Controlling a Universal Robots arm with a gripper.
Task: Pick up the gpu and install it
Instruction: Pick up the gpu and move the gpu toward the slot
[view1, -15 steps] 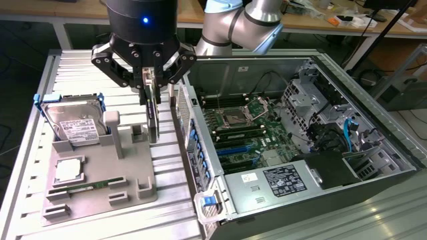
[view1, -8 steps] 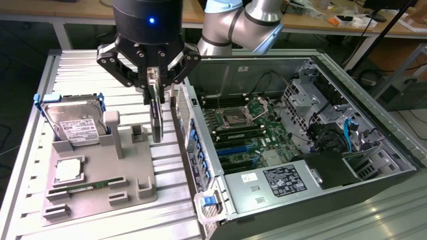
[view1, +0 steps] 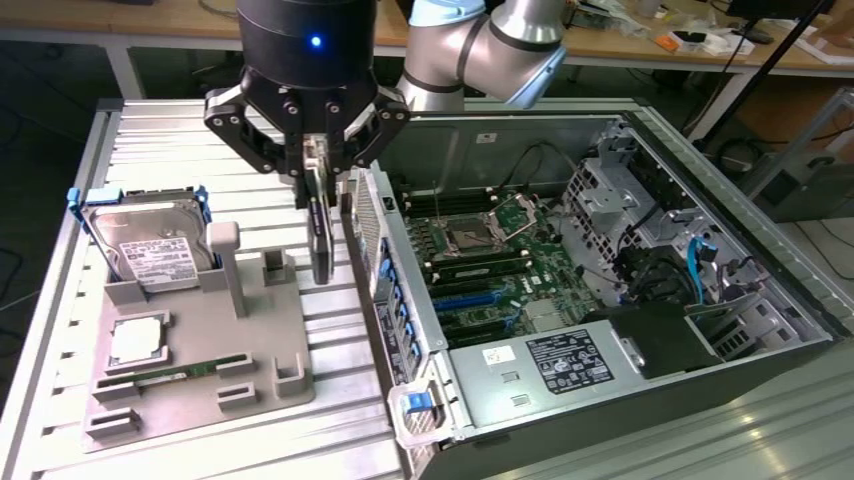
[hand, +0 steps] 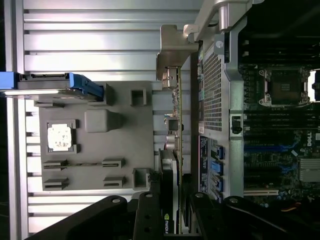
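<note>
Black gripper (view1: 318, 168) pointing straight down, jaws clamped on the gpu (view1: 322, 235), card upright beside the computer case (view1: 507, 140)

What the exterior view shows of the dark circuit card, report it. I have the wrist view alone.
Observer: The thin dark circuit card with the silvery end bracket hangs upright, its top edge clamped between the black jaws.
Operator: Tell me what the open case holds beyond my picture.
Observer: In the open grey metal computer case, a metal box with a dark printed label sits at the corner nearest the exterior camera.
Operator: Now the drive.
Observer: The silver hard drive with blue rails stands tilted in the grey plastic holder, white label showing.
</note>
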